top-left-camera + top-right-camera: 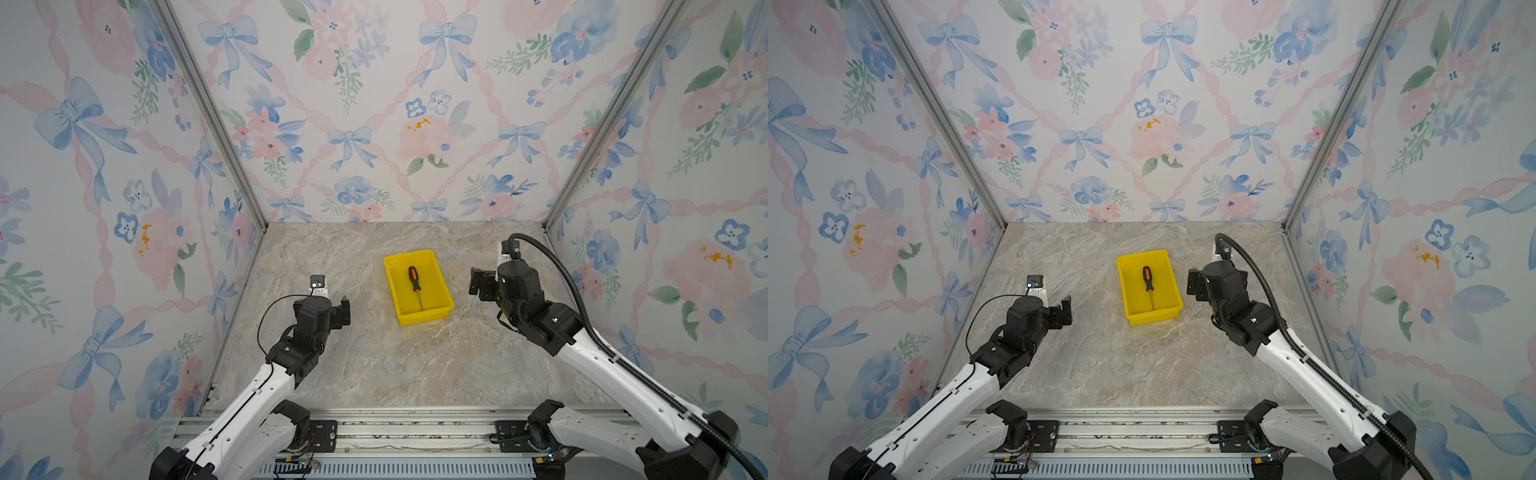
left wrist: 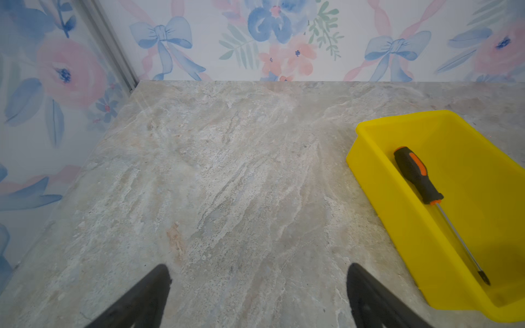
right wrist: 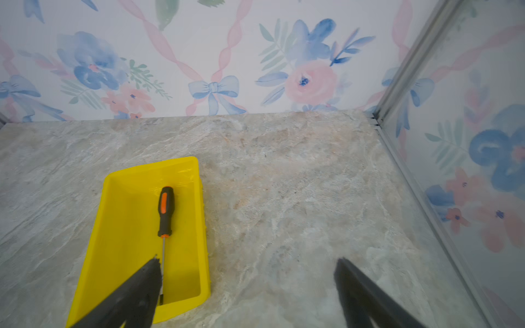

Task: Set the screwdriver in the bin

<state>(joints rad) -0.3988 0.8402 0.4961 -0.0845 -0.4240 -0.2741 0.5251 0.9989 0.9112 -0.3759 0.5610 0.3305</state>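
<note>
Resting in one bin [image 1: 424,316], one screwdriver [image 1: 416,288].

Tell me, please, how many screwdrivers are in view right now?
1. The screwdriver lies flat inside the yellow bin, its handle pointing toward the back wall. The bin's floor is fully visible, so no other seems hidden.

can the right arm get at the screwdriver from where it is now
Probably yes: the right gripper hangs open beside the bin, the screwdriver lies uncovered inside it, and nothing stands between them but the bin's low wall.
</note>
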